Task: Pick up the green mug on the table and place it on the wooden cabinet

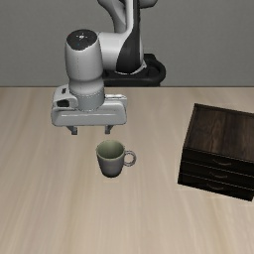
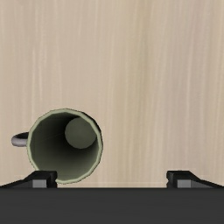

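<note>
The green mug (image 1: 112, 159) stands upright on the pale wooden table (image 1: 40, 203), near the middle of the exterior view, its handle pointing toward the exterior view's right. The gripper (image 1: 91, 129) hangs just above and behind it, fingers spread wide with nothing between them. In the wrist view, the mug's (image 2: 64, 146) open mouth lies nearer one fingertip (image 2: 42, 179) than the other. The dark wooden cabinet (image 1: 218, 151) sits well apart at the exterior view's right edge.
</note>
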Tool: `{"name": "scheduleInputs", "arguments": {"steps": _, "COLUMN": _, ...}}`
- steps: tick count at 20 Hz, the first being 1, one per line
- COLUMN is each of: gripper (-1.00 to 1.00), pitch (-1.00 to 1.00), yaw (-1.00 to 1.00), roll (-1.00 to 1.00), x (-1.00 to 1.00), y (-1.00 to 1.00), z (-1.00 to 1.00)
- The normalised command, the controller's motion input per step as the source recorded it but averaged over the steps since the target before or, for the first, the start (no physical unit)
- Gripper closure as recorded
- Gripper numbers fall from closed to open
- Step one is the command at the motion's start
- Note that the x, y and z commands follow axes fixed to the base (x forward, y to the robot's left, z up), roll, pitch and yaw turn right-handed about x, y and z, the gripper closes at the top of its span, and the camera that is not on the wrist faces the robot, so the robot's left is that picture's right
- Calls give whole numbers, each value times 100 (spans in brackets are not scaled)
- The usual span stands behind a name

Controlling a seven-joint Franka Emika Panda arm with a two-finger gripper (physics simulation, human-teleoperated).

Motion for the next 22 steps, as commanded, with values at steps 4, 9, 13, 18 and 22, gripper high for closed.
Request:
{"name": "scheduleInputs", "arguments": {"steps": 4, "gripper": -100, "pitch": 0, "yaw": 0, "roll": 0, "x": 0, "y": 0, "z": -100}}
{"name": "scheduleInputs", "arguments": {"steps": 9, "gripper": -100, "pitch": 0, "yaw": 0, "roll": 0, "x": 0, "y": 0, "z": -100}}
{"name": "scheduleInputs", "arguments": {"steps": 13, "gripper": 100, "pitch": 0, "yaw": 0, "roll": 0, "x": 0, "y": 0, "z": 0}}
{"name": "scheduleInputs", "arguments": {"steps": 18, "gripper": 100, "pitch": 0, "yaw": 0, "roll": 0, "x": 0, "y": 0, "z": 0}}
{"name": "scheduleInputs", "arguments": {"steps": 22, "gripper": 100, "pitch": 0, "yaw": 0, "roll": 0, "x": 0, "y": 0, "z": 0}}
